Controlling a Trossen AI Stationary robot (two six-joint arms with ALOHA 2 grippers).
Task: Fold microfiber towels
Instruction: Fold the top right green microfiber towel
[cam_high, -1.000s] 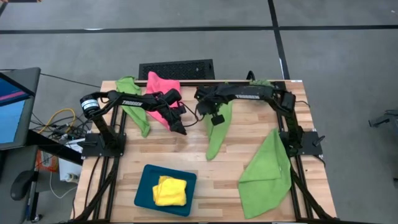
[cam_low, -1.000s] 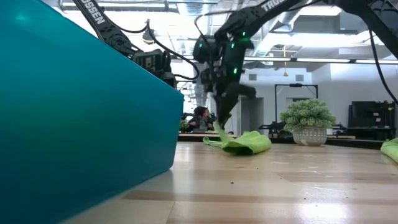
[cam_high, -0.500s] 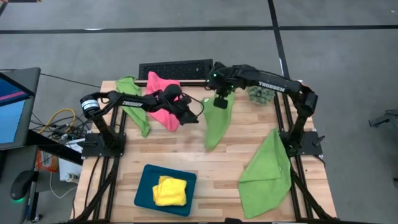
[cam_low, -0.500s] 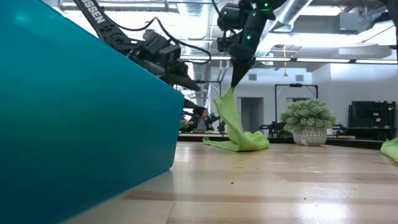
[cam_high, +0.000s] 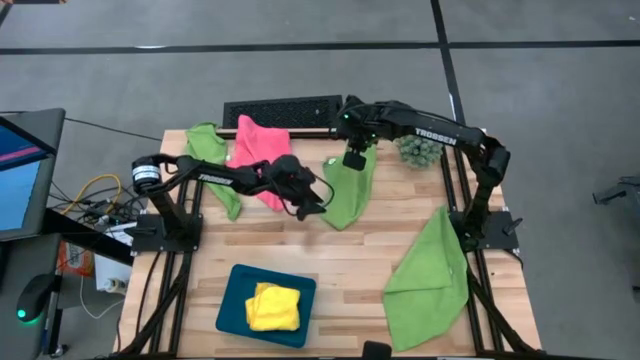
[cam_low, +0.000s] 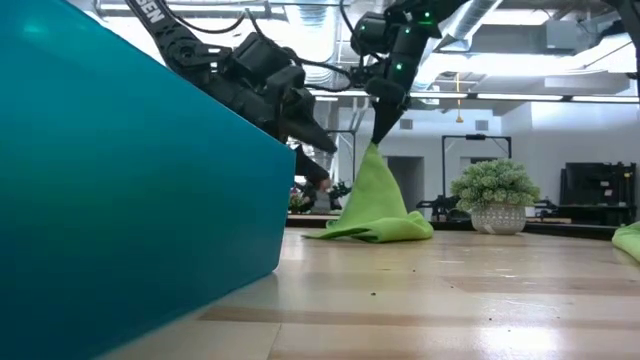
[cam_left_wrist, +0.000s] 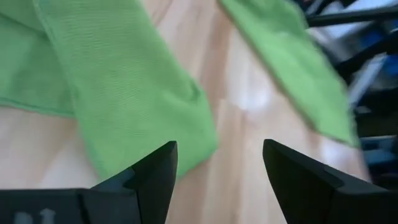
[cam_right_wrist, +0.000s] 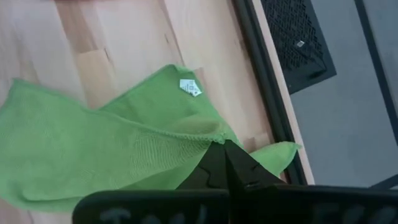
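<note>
Meanwhile, teal tray (cam_high: 232, 300) holds yellow towel (cam_high: 272, 306); right gripper (cam_high: 352, 166) pinches green towel (cam_high: 348, 195), left gripper (cam_high: 318, 207) wide.

Soft, matt lime-green microfiber cloth (cam_right_wrist: 118, 149) with fine woven texture hangs from the right claw (cam_right_wrist: 224, 149); beneath it, smooth pale wooden desk (cam_right_wrist: 74, 56).

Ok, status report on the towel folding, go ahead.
Right gripper shut on green towel, corner lifted, rest on table. Left gripper open, low beside the towel's edge. Nothing in the way.
</note>
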